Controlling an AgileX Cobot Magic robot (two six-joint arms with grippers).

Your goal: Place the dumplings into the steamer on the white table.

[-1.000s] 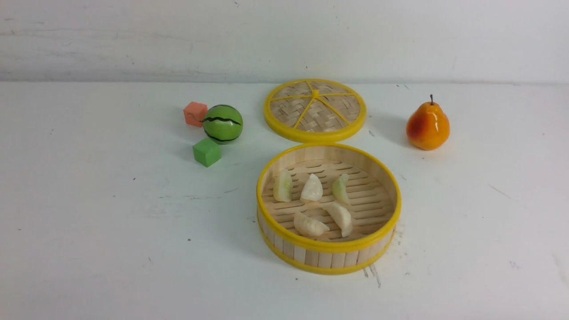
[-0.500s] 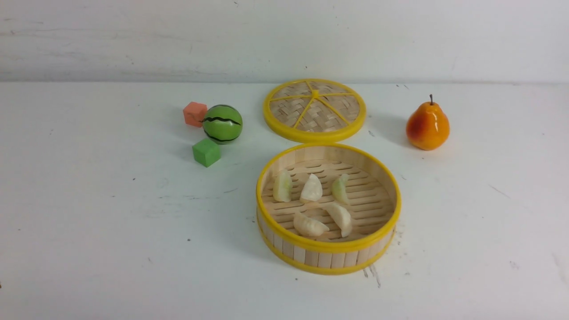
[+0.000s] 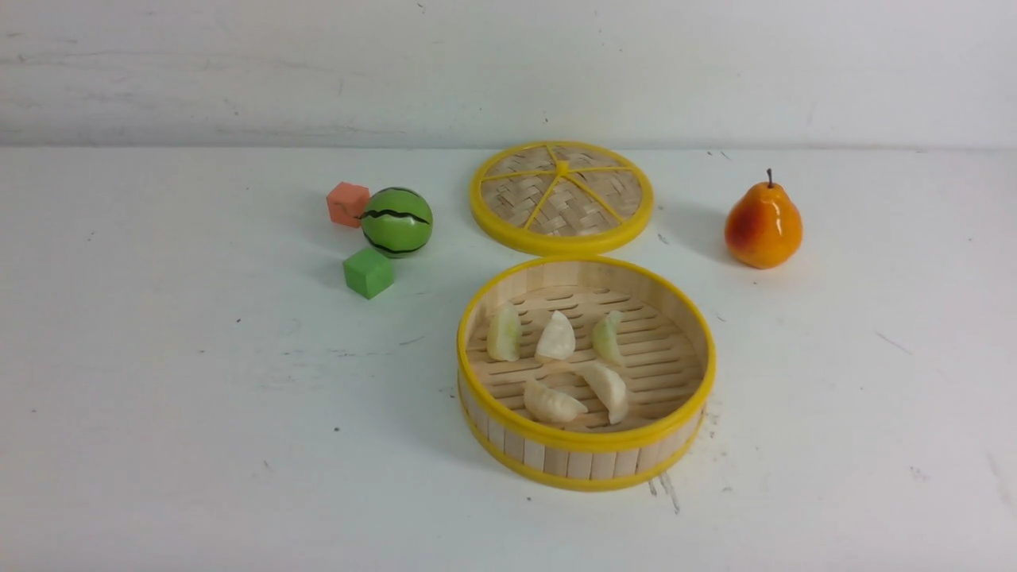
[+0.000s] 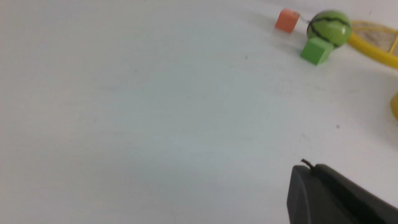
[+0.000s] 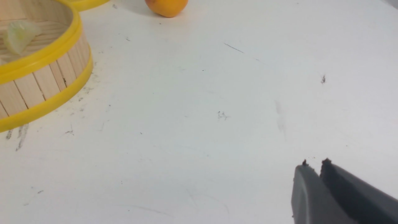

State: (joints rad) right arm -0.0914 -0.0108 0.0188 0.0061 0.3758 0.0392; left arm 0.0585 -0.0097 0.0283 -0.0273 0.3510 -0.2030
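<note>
The steamer stands on the white table in the front view, with several cream-white dumplings lying on its slatted floor. Neither gripper shows in the front view. My left gripper is shut and empty above bare table, well away from the steamer. My right gripper is shut and empty above bare table, to the right of the steamer, where one dumpling shows inside.
The flat woven lid lies behind the steamer. An orange pear stands at the back right. A green melon ball, an orange cube and a green cube sit at the back left.
</note>
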